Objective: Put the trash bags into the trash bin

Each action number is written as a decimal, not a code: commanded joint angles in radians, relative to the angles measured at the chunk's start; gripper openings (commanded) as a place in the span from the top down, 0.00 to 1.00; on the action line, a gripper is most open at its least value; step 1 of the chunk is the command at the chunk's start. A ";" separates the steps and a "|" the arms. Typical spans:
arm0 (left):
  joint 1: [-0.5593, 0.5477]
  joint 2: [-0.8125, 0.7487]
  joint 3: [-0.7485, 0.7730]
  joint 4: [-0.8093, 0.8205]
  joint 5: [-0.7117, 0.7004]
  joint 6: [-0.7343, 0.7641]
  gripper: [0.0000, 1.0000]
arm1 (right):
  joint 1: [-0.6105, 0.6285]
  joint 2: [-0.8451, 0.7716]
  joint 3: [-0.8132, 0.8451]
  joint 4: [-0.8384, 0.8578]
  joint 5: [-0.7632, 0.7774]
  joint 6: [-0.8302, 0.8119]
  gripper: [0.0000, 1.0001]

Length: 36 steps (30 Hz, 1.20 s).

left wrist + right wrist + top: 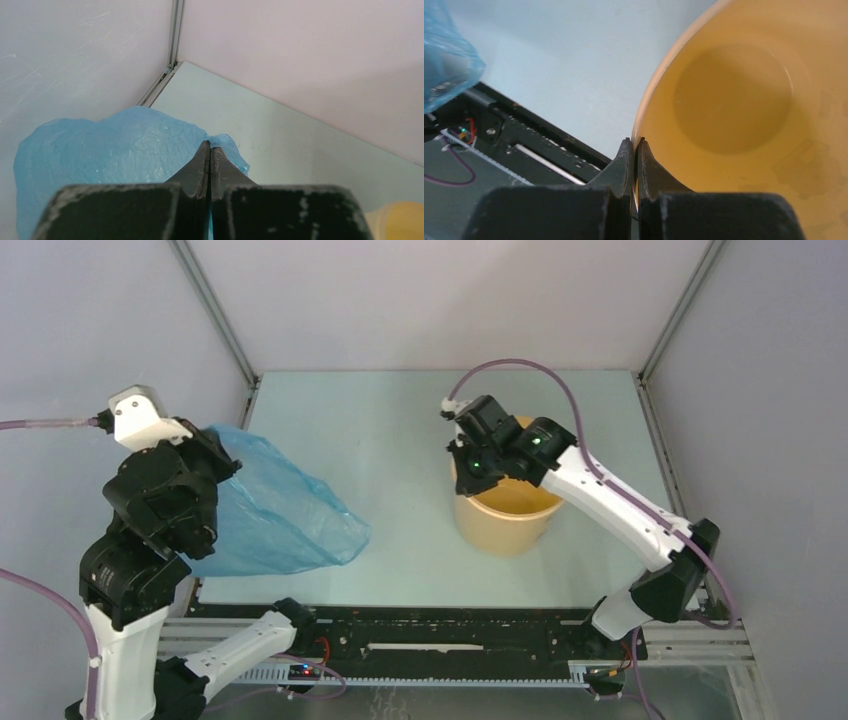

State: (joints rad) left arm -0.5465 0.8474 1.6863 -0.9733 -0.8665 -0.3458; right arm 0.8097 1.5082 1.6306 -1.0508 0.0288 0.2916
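Left gripper (pixel 210 148): fingers pressed together on the bag's (pixel 100 145) film. A sliver of blue shows in the seam between them, and the rest of the bag billows out past the tips.
Right gripper (pixel 635 145): clamped on the bin's (pixel 659 75) rim, one finger inside the wall and one outside.
Bag, location: left side of the table (pixel 380 440), under and beside the left arm. From above, its upper edge runs in beneath the arm's wrist and the body spreads down and right toward the near edge. Whether the lower end touches the table cannot be told.
Bag, condition: crinkled, translucent light blue, loosely spread.
Bin, location: upright on the table, right of centre, with the right arm's wrist over its left rim.
Bin, condition: mouth open upward; the inner floor is in plain view from the right wrist.
Separation: bag and bin stand well apart, with bare table between them.
Near edge: a black rail (pixel 450 625) runs along the table front, and the bag's lower corner lies near it.
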 commanded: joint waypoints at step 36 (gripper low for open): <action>0.005 0.066 0.166 0.061 0.209 0.043 1.00 | 0.087 0.040 0.447 -0.126 0.025 0.102 0.24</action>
State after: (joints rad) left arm -0.5465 0.9169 1.7817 -0.9451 -0.7208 -0.3328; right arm 0.8852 1.6005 2.0163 -1.1679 0.0051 0.3565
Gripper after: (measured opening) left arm 0.005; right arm 0.743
